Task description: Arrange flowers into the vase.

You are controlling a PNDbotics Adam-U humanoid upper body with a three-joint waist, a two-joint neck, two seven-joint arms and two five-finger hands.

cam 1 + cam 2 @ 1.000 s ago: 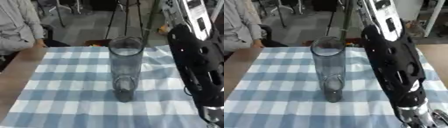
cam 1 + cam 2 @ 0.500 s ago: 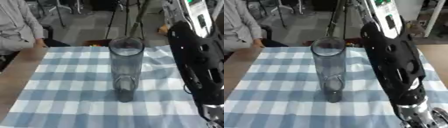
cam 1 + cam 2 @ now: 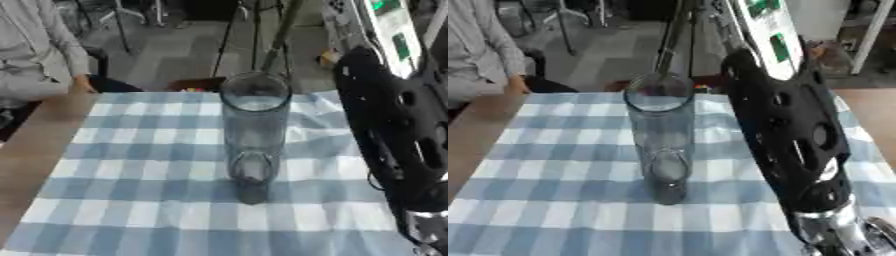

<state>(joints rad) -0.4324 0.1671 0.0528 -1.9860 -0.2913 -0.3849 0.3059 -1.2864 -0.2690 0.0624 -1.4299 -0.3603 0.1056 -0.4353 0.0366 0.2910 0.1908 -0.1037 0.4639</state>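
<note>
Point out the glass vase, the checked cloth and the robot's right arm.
Glass vase (image 3: 254, 145), left eye view, on the middle of its clear wall.
Checked cloth (image 3: 131, 150), left eye view, on a bare patch left of the vase.
Right arm (image 3: 794, 130), right eye view, on the black forearm shell.

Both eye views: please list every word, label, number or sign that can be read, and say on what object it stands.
No text can be read.
The white device behind the table has green patches; any writing there is too blurred.
The vase, the checked cloth and the robot's right arm carry no visible writing.
</note>
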